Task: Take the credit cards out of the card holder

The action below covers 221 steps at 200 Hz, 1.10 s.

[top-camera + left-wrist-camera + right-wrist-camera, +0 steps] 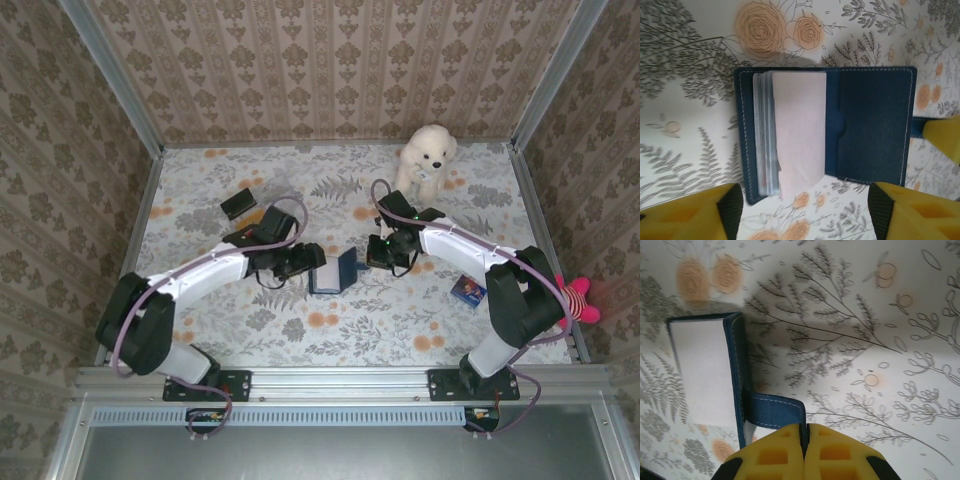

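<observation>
Top external view: floral-print table cover (400, 330), patterned wallpaper (330, 60) on three walls, aluminium posts (115, 80) at the far corners. Card holder (333, 271) sits open mid-table between both grippers. Left gripper (312, 262): jaws spread, flanking the holder without contact. Right gripper (372, 255): jaws pinching the clasp tab (775, 410). White plush dog (427, 160) at the far edge

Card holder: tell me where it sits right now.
In the top view the card holder sits open at the middle of the table, between the left gripper and the right gripper, which pinches its clasp tab.
</observation>
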Each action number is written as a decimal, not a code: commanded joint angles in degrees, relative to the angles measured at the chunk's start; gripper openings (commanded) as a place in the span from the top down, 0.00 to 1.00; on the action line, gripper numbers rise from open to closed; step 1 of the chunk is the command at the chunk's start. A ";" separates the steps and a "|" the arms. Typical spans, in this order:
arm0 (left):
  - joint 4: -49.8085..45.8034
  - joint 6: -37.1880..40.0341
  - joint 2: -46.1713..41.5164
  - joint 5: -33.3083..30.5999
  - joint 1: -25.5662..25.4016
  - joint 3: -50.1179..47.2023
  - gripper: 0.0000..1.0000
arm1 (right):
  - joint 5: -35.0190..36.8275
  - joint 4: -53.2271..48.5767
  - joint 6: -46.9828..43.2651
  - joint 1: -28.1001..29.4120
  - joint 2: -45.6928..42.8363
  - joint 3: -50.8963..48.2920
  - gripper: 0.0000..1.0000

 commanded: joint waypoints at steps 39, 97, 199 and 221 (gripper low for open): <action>5.27 -2.72 6.80 3.31 -1.24 3.23 0.57 | -2.79 1.52 -4.09 -1.12 0.92 -1.51 1.00; 3.41 -2.63 8.55 2.00 -1.22 3.36 0.50 | -2.95 2.19 -3.47 -1.12 2.20 -1.55 1.00; 5.00 -2.68 13.80 6.02 -1.73 4.93 0.44 | -2.91 2.52 -3.46 -1.08 4.21 -1.61 1.00; 5.04 -2.40 14.60 6.73 -1.91 5.63 0.43 | -3.08 2.57 -3.50 -1.10 4.69 -1.66 1.00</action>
